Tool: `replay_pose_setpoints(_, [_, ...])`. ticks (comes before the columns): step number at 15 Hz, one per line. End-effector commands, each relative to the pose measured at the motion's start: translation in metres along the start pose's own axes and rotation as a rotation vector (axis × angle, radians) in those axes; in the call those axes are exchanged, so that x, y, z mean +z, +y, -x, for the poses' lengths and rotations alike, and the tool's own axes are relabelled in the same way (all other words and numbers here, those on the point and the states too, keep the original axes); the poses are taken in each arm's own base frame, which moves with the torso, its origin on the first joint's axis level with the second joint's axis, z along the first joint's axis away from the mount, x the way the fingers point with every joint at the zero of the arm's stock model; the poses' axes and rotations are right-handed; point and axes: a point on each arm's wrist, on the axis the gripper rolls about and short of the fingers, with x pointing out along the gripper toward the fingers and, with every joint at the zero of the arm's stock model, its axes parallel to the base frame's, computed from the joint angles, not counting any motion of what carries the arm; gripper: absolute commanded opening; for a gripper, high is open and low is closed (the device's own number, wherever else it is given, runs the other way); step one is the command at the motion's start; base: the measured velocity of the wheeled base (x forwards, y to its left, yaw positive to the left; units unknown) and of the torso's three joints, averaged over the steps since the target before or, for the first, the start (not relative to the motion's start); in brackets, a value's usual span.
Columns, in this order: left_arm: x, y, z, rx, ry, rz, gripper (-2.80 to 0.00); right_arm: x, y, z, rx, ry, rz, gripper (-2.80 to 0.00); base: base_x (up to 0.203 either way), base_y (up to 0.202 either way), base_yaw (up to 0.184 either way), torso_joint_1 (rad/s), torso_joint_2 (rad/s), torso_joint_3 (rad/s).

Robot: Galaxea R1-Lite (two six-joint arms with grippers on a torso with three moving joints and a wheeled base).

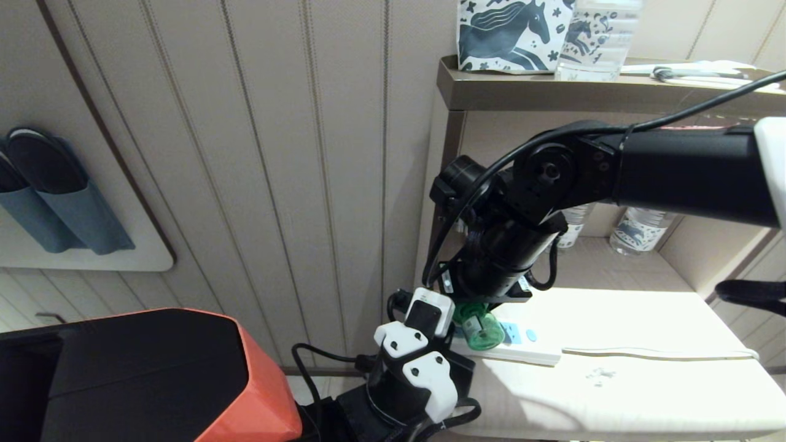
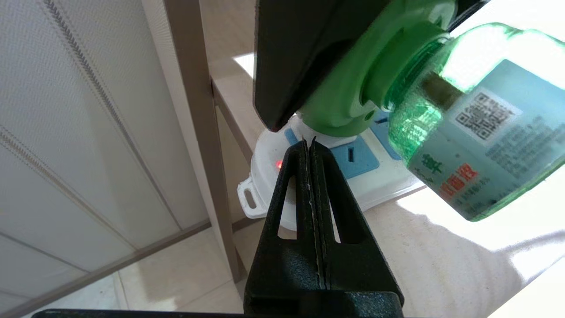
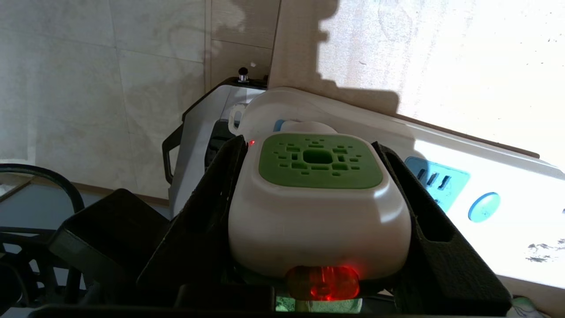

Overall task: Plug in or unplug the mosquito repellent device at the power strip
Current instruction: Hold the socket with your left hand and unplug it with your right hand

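Note:
The mosquito repellent device (image 3: 320, 212) has a white head with a green vent. It sits in a socket at the end of the white power strip (image 3: 499, 176), and its red lamp (image 3: 322, 282) glows. My right gripper (image 3: 309, 143) is shut on the head, one black finger on each side. From the head view its green bottle (image 1: 482, 328) pokes out under the right wrist, above the power strip (image 1: 528, 351). My left gripper (image 2: 309, 142) is shut and empty. Its tips are at the strip's end (image 2: 265, 172), just below the device's green collar (image 2: 353, 88).
A white cord (image 1: 657, 353) runs right from the strip along the cushioned top. A horse-print bag (image 1: 509, 34) and a water bottle (image 1: 599, 40) stand on the shelf above, with more bottles (image 1: 638, 230) in the niche. A wooden post (image 2: 198, 110) flanks the strip.

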Motion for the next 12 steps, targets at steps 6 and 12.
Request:
replay_pose_setpoints(6, [-0.008,-0.003,-0.001,-0.007,0.021,-0.012,-2.80,-0.002,-0.001,0.014,0.015,-0.026,0.002,-2.80,0.000,0.000,0.000,0.000,0.00,0.000])
replay_pose_setpoints(12, [-0.009,-0.004,0.000,-0.008,0.025,-0.015,-2.80,-0.004,0.000,0.021,-0.012,-0.061,0.019,-2.80,0.000,0.000,0.000,0.000,0.00,0.000])
